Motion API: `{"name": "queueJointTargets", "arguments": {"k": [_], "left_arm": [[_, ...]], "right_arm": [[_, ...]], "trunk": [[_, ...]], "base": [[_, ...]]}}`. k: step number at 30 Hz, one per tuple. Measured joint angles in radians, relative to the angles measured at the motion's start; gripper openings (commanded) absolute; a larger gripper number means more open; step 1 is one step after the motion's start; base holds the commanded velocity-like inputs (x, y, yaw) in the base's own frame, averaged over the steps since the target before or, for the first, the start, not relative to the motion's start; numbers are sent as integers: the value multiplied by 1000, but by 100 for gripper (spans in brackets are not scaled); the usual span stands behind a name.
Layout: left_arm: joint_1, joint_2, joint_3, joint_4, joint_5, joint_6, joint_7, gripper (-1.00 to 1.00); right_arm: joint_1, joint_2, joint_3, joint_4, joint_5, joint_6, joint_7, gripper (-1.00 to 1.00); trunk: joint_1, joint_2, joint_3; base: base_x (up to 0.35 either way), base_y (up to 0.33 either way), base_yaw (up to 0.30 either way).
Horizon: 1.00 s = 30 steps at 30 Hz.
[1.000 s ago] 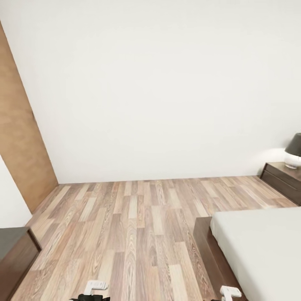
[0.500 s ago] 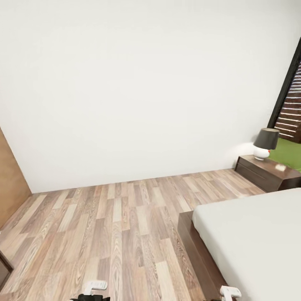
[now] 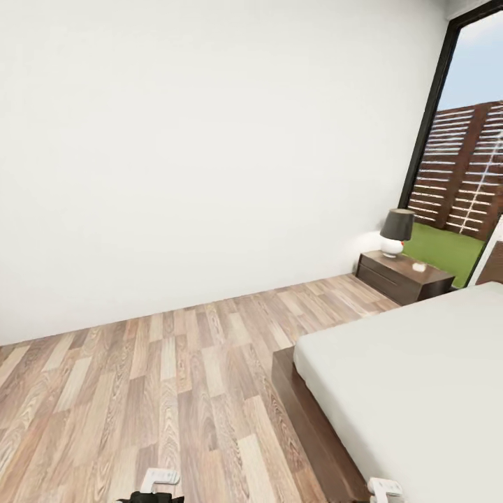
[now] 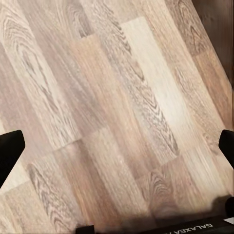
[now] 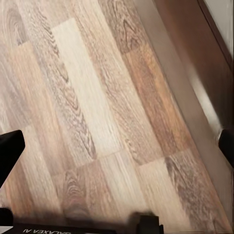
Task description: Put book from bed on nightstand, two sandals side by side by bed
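Across the right half of the head view, the large low dark-brown wooden platform bed with its bare light-grey mattress is lying empty as far as it shows; the book and the blue sandals are not appearing on the part of mattress or floor in sight. Beyond the bed's far corner, the low dark-brown wooden nightstand is standing against the plain white wall, carrying a small lamp with a dark shade and white base and a small pale item too tiny to identify. Behind it, the tall dark-framed window is showing grass and a slatted brown fence.

Judging from this, the robot is on its way and searching: the step in hand is locating the book on the bed. The next move is likely calling for bringing more of the mattress into sight, then closing in alongside the bed.

Both arms are hanging low, pointing down at the wood-plank floor. The left gripper is showing dark fingertips far apart with nothing between them, and the right gripper is likewise spread wide and empty, close beside the bed's dark frame
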Motion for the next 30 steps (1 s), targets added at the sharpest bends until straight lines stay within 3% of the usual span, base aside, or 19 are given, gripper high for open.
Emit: {"name": "queueJointTargets", "arguments": {"k": [20, 30], "left_arm": [[0, 0, 0, 0, 0, 3, 0, 100], [0, 0, 0, 0, 0, 3, 0, 100]], "right_arm": [[0, 0, 0, 0, 0, 0, 0, 100], [0, 0, 0, 0, 0, 0, 0, 100]], "trunk": [[0, 0, 0], [-38, 70, 31]], "base": [[0, 0, -300], [0, 0, -300]]}}
